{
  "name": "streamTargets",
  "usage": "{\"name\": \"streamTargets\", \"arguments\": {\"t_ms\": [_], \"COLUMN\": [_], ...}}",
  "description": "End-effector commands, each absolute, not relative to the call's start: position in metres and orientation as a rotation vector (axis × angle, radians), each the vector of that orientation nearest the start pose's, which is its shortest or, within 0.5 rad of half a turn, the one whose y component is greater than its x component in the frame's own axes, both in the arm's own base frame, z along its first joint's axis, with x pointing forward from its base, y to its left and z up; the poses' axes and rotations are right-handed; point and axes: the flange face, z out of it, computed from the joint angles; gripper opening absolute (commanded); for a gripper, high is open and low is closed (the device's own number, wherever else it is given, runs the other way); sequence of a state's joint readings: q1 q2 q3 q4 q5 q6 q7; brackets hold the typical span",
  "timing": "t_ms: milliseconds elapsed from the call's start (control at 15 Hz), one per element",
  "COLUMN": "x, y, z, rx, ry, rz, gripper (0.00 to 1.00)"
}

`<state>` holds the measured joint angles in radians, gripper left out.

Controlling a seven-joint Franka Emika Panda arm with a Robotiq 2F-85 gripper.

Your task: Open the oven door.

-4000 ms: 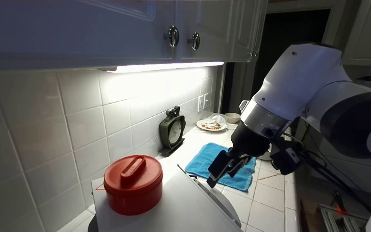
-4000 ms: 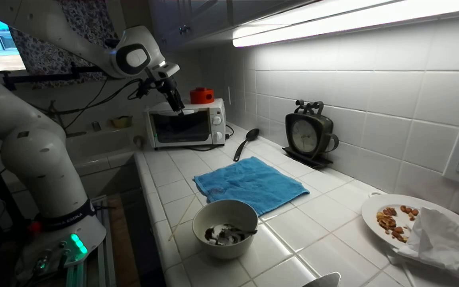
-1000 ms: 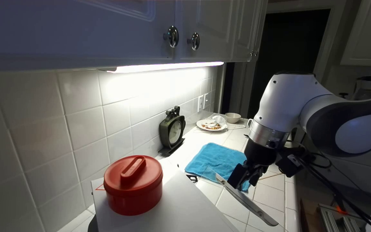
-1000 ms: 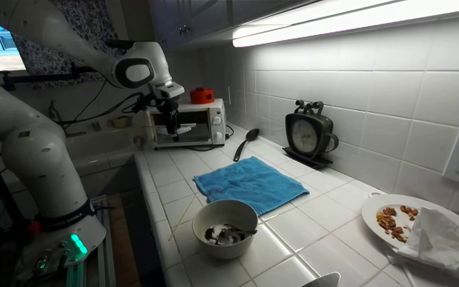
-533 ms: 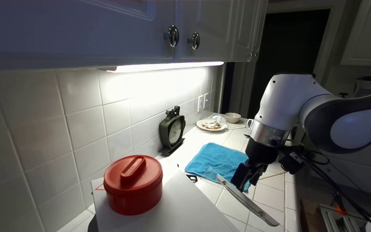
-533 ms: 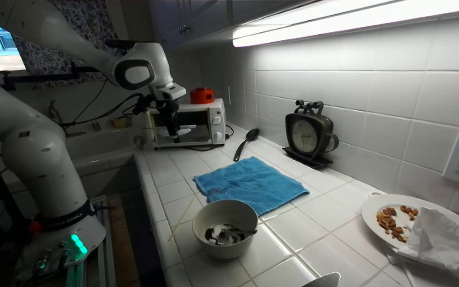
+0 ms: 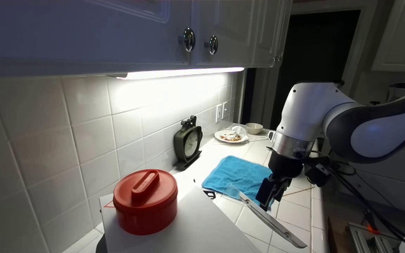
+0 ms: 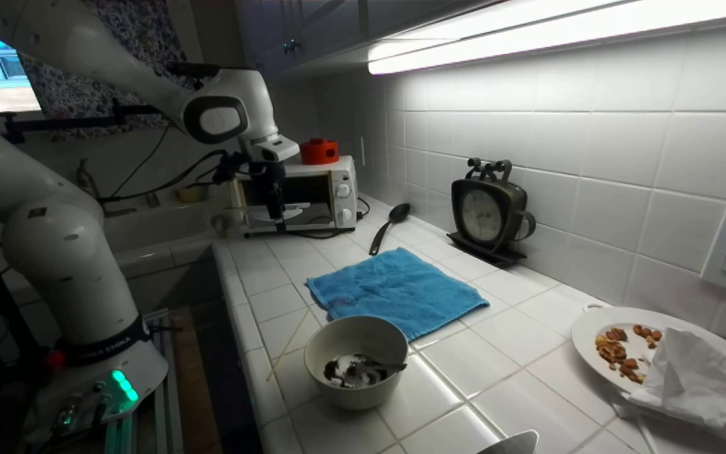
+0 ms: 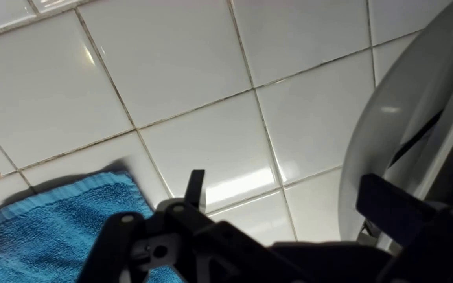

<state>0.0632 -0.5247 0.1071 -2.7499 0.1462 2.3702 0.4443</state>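
The oven door shows as a thin silvery-grey bar in an exterior view (image 7: 272, 222), tilted outward from the white oven (image 7: 202, 221) over the counter. In an exterior view its pale handle (image 8: 295, 210) sits low across the oven front, partly hidden by the gripper (image 8: 280, 224). My gripper (image 7: 271, 203) points down just outside the bar. In the wrist view (image 9: 283, 181) its fingers are wide apart with nothing between them. One finger (image 9: 387, 208) overlaps the curved grey handle (image 9: 368, 141); I cannot tell if they touch.
A red lidded pot (image 7: 145, 207) stands on the oven. A blue cloth (image 7: 239, 177) lies on the counter beneath the gripper. A dark clock-like scale (image 7: 190, 142), black spoon (image 8: 389, 228), bowl (image 8: 357, 394) and plate (image 8: 590, 325) are on the counter. Cabinets (image 7: 118, 35) hang above.
Over four seconds my gripper moved down and away from the oven, and the door bar swung outward and down. In the last second both shifted slightly farther out.
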Motion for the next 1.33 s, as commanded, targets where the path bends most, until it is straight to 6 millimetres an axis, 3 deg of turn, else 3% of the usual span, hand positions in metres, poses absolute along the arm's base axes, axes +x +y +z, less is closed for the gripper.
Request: {"name": "streamTargets", "arguments": {"t_ms": [0,733,1267], "x": [0.367,0.371,0.361], "y": [0.053,0.034,0.030], "z": [0.378,0.335,0.303], "rx": [-2.985,-3.019,-3.023], "ry": [0.558,0.478,0.419], "rz": [-0.143,0.023,0.250], "gripper": [1.00,1.00,1.00]}}
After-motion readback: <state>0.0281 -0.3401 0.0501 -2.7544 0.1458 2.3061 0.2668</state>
